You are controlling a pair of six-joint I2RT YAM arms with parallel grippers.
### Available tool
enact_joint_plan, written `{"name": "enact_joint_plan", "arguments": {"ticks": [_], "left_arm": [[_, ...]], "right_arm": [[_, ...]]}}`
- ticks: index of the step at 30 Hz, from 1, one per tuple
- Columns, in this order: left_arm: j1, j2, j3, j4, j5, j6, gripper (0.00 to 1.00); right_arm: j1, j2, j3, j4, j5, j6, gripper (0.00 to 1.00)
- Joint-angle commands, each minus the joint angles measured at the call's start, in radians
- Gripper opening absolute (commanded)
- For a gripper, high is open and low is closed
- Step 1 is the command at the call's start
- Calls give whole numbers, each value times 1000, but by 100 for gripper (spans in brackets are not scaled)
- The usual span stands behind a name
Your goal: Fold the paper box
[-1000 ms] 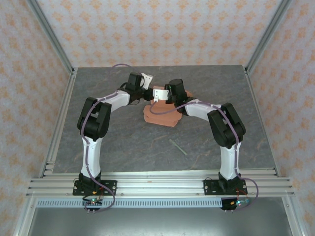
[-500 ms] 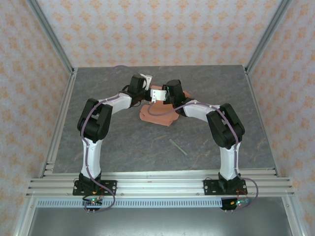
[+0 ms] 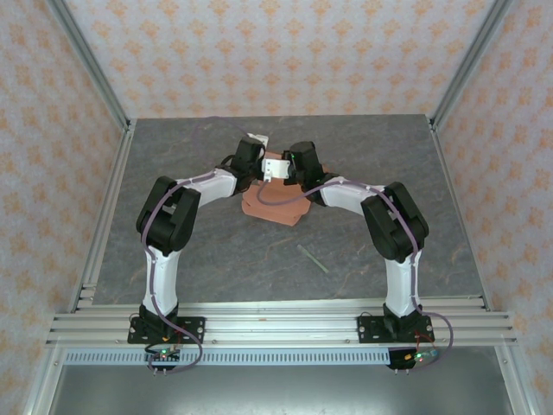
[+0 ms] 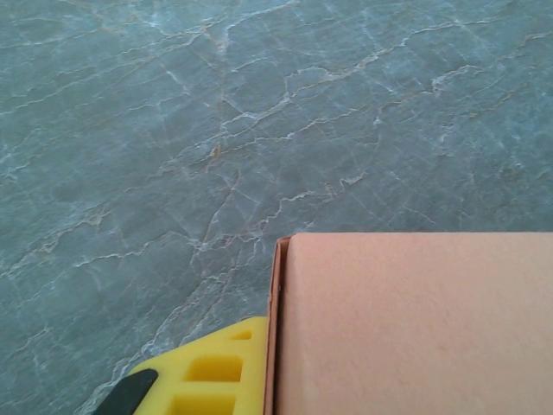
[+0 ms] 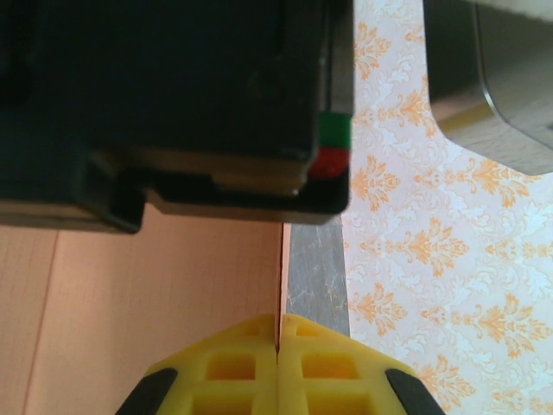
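Hands meet on the box's upright panel

Paper box lies toward the far middle of the counter, its flat part spreading toward the arm bases, with one panel standing at its far edge. The left hand is clamped on that panel from the left. The right hand is pinched together on the card's thin edge from the right. Both are equally near, so the next crease probably turns on this shared panel.
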Motion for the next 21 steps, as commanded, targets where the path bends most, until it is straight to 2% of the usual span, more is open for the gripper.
{"name": "enact_joint_plan", "arguments": {"ticks": [1, 6, 10, 16, 21], "left_arm": [[55, -19, -21, -17, -274, -72, 1], [54, -22, -24, -12, -305, -101, 0], [61, -38, -44, 30, -191, -70, 0], [63, -59, -63, 32, -136, -4, 0], [71, -85, -97, 54, -95, -3, 0]], "right_arm": [[4, -39, 2, -75, -16, 18, 0], [7, -35, 4, -79, -14, 25, 0], [4, -29, 14, -86, 3, 32, 1], [2, -38, 23, -91, 20, 98, 31], [2, -66, 1, -74, 16, 187, 42]]}}
